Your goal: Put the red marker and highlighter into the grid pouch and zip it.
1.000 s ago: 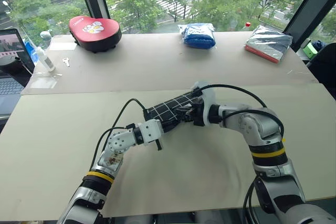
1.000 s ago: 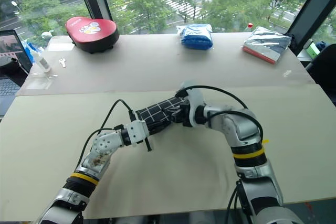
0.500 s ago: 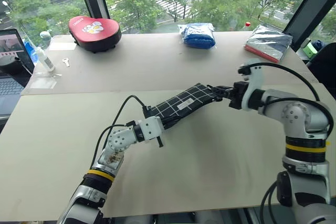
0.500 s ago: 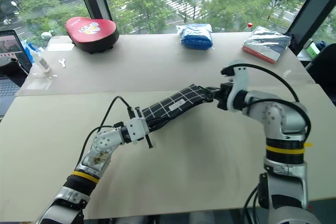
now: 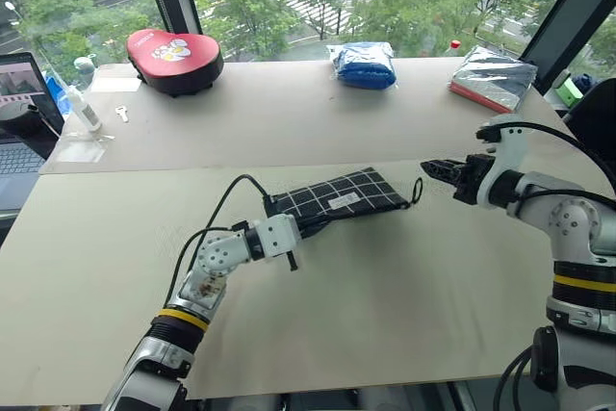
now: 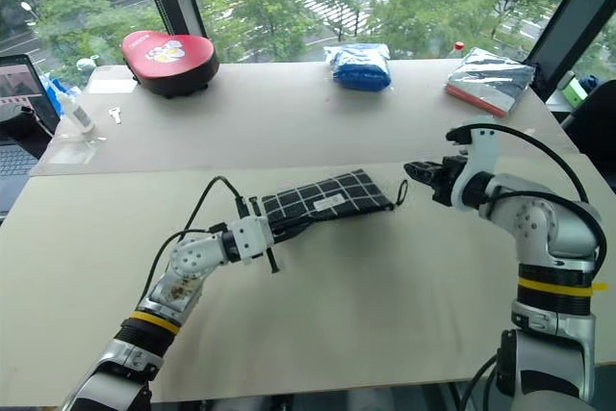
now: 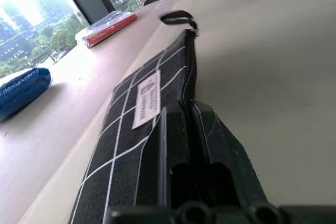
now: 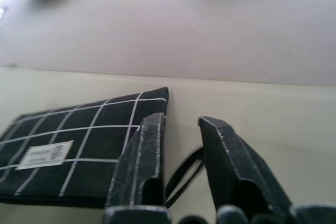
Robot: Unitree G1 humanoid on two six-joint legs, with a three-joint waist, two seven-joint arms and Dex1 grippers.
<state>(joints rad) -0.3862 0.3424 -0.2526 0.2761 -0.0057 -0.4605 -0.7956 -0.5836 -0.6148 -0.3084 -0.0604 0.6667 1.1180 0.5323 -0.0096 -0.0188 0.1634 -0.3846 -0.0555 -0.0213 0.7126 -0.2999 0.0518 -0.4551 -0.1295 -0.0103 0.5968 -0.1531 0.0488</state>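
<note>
Left gripper (image 5: 294, 235), lower centre-left of the left eye view: fingers pressed together, pinching the near-left end of the grid pouch (image 5: 342, 198) along its zipper edge, clear in the left wrist view. Pouch lies flat on the tan table (image 5: 385, 315), mid frame, label (image 5: 344, 199) up, zipper closed along its near edge as far as visible. Pull strap (image 5: 417, 190) loops off its right end. Red marker and highlighter not seen outside the pouch; can't tell if they are inside.

Right gripper (image 5: 435, 169), mid right of frame, just beside the strap, pointing toward the pouch: fingers spread apart, holding nothing; in the right wrist view the strap lies below the gap between them, apart from both.

Far table edge, top of frame: red cartoon case (image 5: 174, 57) upper left, blue bag (image 5: 363, 64) top centre, silver packet (image 5: 492, 80) upper right. Laptop (image 5: 23, 108) and white bottle (image 5: 80, 105) at far left.
</note>
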